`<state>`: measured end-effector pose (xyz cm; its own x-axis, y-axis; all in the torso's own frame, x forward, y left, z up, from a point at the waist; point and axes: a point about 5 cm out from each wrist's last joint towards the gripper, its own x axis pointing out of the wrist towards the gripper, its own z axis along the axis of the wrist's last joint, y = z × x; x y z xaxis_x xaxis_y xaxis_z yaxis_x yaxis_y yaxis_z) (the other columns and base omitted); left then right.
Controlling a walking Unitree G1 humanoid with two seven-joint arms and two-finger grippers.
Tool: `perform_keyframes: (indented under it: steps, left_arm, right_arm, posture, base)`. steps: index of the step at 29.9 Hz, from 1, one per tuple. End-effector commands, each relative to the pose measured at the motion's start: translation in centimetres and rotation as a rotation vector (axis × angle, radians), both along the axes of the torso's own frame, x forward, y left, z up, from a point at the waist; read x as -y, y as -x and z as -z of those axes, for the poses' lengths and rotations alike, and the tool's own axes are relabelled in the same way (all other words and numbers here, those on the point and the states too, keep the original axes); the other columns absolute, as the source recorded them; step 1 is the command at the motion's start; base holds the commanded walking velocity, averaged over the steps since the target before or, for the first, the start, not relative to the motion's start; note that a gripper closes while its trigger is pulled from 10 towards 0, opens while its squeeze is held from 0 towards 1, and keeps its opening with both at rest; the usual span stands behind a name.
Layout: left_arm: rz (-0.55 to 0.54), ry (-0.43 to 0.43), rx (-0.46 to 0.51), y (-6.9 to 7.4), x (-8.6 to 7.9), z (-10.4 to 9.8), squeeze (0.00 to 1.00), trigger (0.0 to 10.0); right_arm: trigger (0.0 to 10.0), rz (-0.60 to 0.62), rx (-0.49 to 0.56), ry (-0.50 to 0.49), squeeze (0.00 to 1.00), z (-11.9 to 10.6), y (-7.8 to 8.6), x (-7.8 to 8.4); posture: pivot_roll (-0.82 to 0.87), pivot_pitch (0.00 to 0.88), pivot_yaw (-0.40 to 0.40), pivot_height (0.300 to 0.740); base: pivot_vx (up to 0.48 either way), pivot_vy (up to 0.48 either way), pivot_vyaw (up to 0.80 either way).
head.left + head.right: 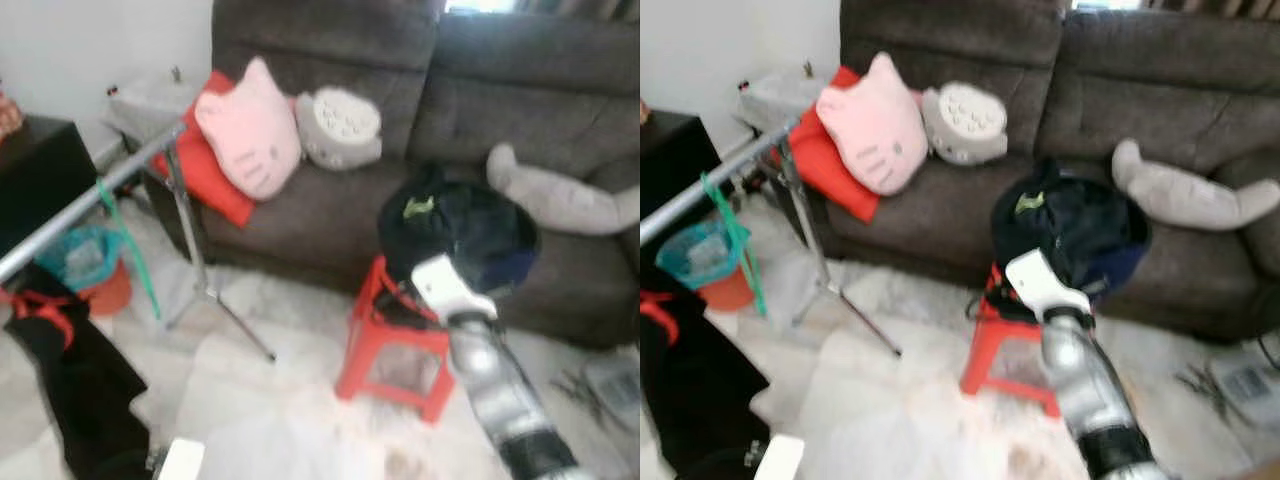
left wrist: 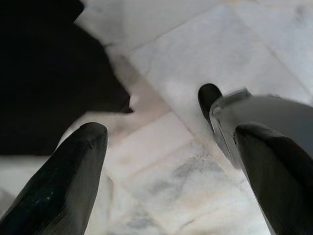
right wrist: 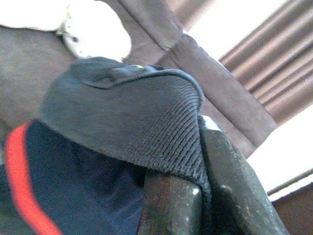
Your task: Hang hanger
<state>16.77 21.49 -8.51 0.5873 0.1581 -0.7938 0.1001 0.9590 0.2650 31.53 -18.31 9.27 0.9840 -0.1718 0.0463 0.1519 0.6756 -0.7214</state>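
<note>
Right gripper (image 3: pixel 195 186) is at the dark garment pile (image 1: pixel 455 235) on the red stool (image 1: pixel 395 365), just in front of the sofa (image 1: pixel 330 205). In the right wrist view its fingers (image 3: pixel 168 205) are pressed together on a fold of dark knit fabric, navy cloth with a red stripe underneath.

Green hanger (image 1: pixel 130 250) hangs on the silver rack rail (image 1: pixel 90 200) far left, well apart from the right gripper. A red hanger (image 1: pixel 40 305) with a black garment (image 1: pixel 80 390) hangs nearer on the same rail.

Left gripper (image 2: pixel 166 161) hangs low on the left over the pale tiled floor (image 2: pixel 205 58), fingers (image 2: pixel 63 181) spread apart, nothing between them, the black garment just beside it.

Pink cat pillow (image 1: pixel 250 130) and grey plush (image 1: pixel 340 125) sit on the sofa, far side.
</note>
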Motion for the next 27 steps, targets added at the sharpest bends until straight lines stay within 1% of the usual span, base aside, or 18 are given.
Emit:
perform_keyframes:
  steps: [1, 9, 11, 12, 14, 15, 16, 17, 19, 20, 23, 24, 25, 26, 27]
  left_arm:
    - [0.001, 0.013, -0.05, 1.4, 0.4, 0.7, 0.0, 10.0]
    - [0.004, 0.006, -0.053, 1.5, 0.3, 0.7, 0.0, 10.0]
    - [0.005, 0.005, -0.054, 1.5, 0.2, 0.7, 0.0, 10.0]
    - [0.005, 0.005, -0.054, 1.5, 0.2, 0.7, 0.0, 10.0]
    - [0.005, 0.004, -0.054, 1.5, 0.2, 0.7, 0.0, 10.0]
    - [0.005, 0.004, -0.054, 1.5, 0.2, 0.7, 0.0, 10.0]
    - [0.006, 0.003, -0.054, 1.5, 0.2, 0.7, 0.0, 10.0]
    - [0.003, 0.0, -0.049, 1.4, 0.1, 0.7, 0.0, 10.0]
    - [0.001, -0.003, -0.047, 1.4, 0.1, 0.6, 0.0, 10.0]
    - [0.004, -0.003, -0.049, 1.4, 0.1, 0.6, 0.0, 10.0]
    - [0.006, -0.004, -0.05, 1.3, 0.1, 0.6, 0.0, 10.0]
    - [0.006, -0.004, -0.05, 1.3, 0.1, 0.6, 0.0, 10.0]
    - [0.005, -0.003, -0.05, 1.3, 0.1, 0.6, 0.0, 10.0]
    - [0.003, -0.002, -0.05, 1.3, 0.1, 0.6, 0.0, 10.0]
    - [0.003, -0.002, -0.05, 1.3, 0.1, 0.6, 0.0, 10.0]
  right_arm:
    - [10.0, -0.011, 0.038, -0.012, 0.0, -0.9, -0.4, -0.4]
    - [10.0, 0.0, 0.055, -0.011, 0.0, -1.1, -0.3, -0.3]
    - [10.0, 0.008, 0.103, -0.009, 0.0, -1.7, -0.3, -0.1]
    - [10.0, 0.008, 0.103, -0.009, 0.0, -1.7, -0.3, -0.1]
    - [10.0, 0.005, 0.211, -0.014, 0.0, -3.3, -0.3, -0.1]
    - [10.0, 0.005, 0.211, -0.014, 0.0, -3.3, -0.3, -0.1]
    - [10.0, 0.002, 0.247, -0.018, 0.0, -3.8, -0.3, -0.2]
    - [10.0, 0.014, 0.397, -0.022, 0.0, -6.2, -0.3, 0.1]
    - [10.0, 0.022, 0.496, -0.027, 0.0, -8.1, -0.2, 0.3]
    - [10.0, 0.021, 0.572, -0.037, 0.0, -10.0, -0.5, 0.4]
    - [10.0, -0.001, 0.646, -0.047, 0.0, -12.2, -0.8, 0.3]
    - [10.0, -0.004, 0.652, -0.048, 0.0, -12.4, -0.8, 0.2]
    - [10.0, -0.026, 0.673, -0.054, 0.0, -13.2, -0.9, 0.0]
    - [10.0, -0.077, 0.714, -0.068, 0.0, -14.6, -1.0, -0.7]
    - [10.0, -0.077, 0.714, -0.068, 0.0, -14.6, -1.0, -0.7]
  posture:
    - [0.01, 0.0, -0.037, 0.74]
    - [0.01, 0.0, -0.034, 0.74]
    - [0.01, 0.0, -0.033, 0.74]
    - [0.01, 0.0, -0.033, 0.74]
    - [0.01, 0.0, -0.033, 0.74]
    - [0.01, 0.0, -0.033, 0.74]
    - [0.01, 0.0, -0.033, 0.74]
    - [0.01, 0.0, -0.033, 0.74]
    - [0.01, 0.0, -0.028, 0.74]
    - [0.0, 0.0, -0.024, 0.74]
    - [0.0, 0.0, -0.024, 0.74]
    - [0.0, 0.0, -0.024, 0.74]
    - [0.0, 0.0, -0.024, 0.74]
    - [0.0, 0.0, -0.024, 0.74]
    - [0.0, 0.0, -0.024, 0.74]
  base:
    - [-0.341, 0.0, 0.0]
    - [-0.345, 0.0, 0.0]
    - [-0.343, 0.0, 0.0]
    - [-0.341, 0.0, 0.0]
    - [-0.345, 0.0, 0.0]
    - [-0.345, 0.0, 0.0]
    - [-0.345, 0.0, 0.0]
    - [0.0, 0.0, 0.0]
    - [0.0, 0.0, 0.0]
    - [0.0, 0.0, 0.0]
    - [0.0, 0.0, 0.0]
    - [0.0, 0.0, 0.0]
    - [0.0, 0.0, 0.0]
    - [0.0, 0.0, 0.0]
    - [0.0, 0.0, 0.0]
